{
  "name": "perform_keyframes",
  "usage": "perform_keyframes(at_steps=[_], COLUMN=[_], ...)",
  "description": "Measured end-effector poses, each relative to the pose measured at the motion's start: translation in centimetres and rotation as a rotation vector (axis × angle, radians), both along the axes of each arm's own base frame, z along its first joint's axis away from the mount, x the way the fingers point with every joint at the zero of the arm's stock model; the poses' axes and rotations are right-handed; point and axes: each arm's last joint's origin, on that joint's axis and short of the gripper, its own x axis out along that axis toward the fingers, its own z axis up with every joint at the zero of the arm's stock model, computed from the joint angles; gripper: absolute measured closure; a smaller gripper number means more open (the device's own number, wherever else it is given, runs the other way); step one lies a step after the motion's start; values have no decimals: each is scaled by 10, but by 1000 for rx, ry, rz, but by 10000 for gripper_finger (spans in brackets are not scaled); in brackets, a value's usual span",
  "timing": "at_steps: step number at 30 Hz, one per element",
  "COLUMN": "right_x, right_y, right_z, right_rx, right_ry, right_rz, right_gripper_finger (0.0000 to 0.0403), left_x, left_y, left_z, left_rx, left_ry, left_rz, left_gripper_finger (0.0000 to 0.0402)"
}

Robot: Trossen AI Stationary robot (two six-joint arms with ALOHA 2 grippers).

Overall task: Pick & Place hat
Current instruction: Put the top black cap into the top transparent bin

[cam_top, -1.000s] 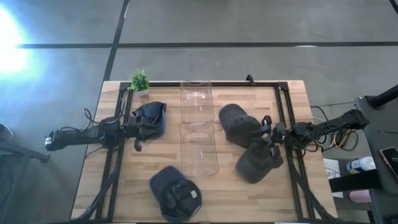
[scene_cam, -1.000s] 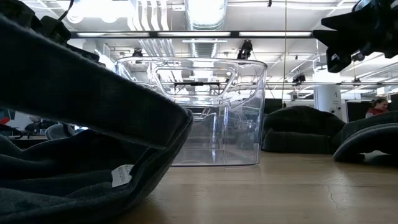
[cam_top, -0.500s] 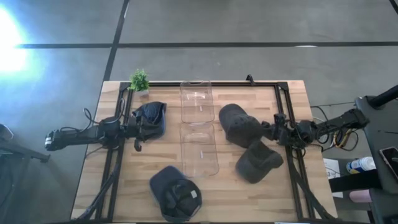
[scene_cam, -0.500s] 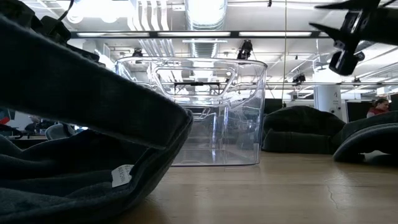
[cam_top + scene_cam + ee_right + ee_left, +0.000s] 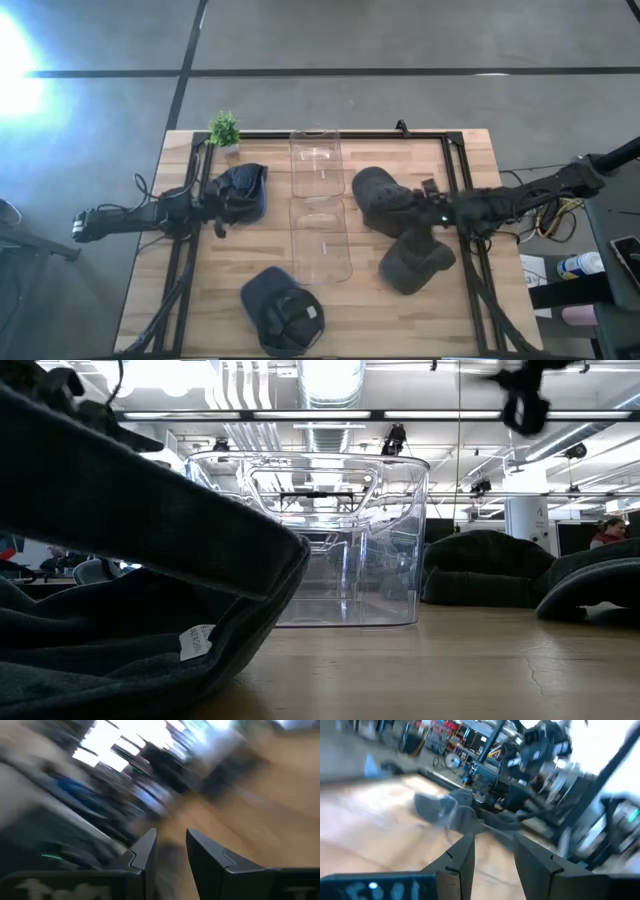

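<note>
nothing looks placed yet: the clear bins in the middle of the high view hold no hat, so by my judgement the whole pick and place is still ahead. at the left of the high view the left gripper [image 5: 222,208] hangs in the air above the dark blue hat [image 5: 244,190] at centre left, not touching it, and its wrist view shows the fingers [image 5: 461,865] apart by a narrow gap with nothing between them. lower centre lies another dark hat [image 5: 282,312], turned up so its inside and strap show. the two clear bins [image 5: 318,215] stand end to end in the middle, both empty. right of them a rounded black hat [image 5: 380,198] sits at centre right, with a charcoal hat [image 5: 414,263] just below it toward the lower right. the right gripper [image 5: 428,215] hangs over the gap between these two, its fingers [image 5: 145,860] narrowly parted and holding nothing. all the hats look soft and slumped, likely to fold under a pinch.
</note>
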Motion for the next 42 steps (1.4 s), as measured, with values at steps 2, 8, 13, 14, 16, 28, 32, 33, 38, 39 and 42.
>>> perform_keyframes(at_steps=[2, 8, 13, 14, 16, 28, 32, 33, 38, 39, 42], right_x=[-3, 12, 43, 48, 57, 99, 109, 110, 111, 112, 114], right_y=[-8, -39, -83, -94, -115, -218, -251, -258, -285, -288, -297], right_z=[-5, 12, 13, 11, 5, -23, -42, -47, -73, -78, -87], right_rx=[31, -92, -101, -81, -55, -212, -257, -255, -215, -208, -197], right_ry=[268, 595, 719, 741, 797, 1070, 1143, 1153, 1147, 1139, 1090], right_rz=[-105, -274, -330, -323, -296, 109, 254, 284, 425, 448, 515], right_gripper_finger=[305, 285, 240, 229, 207, 169, 175, 177, 179, 179, 180], left_x=[0, 0, 0, 0, 0, 0, 0, 0, -1, -1, -1], left_y=[0, 0, 0, 0, 0, 1, 3, 3, 3, 3, 3], left_z=[0, 0, 0, 0, 0, 0, 0, 0, 0, 0, 0], left_rx=[-190, -646, -705, -705, -705, -695, -726, -726, -717, -718, -718], left_ry=[-23, -77, -83, -84, -84, -100, -125, -127, -126, -126, -126], left_rz=[5, 20, 22, 22, 22, 69, 119, 124, 126, 126, 126], left_gripper_finger=[274, 274, 274, 274, 274, 274, 274, 274, 274, 274, 274])
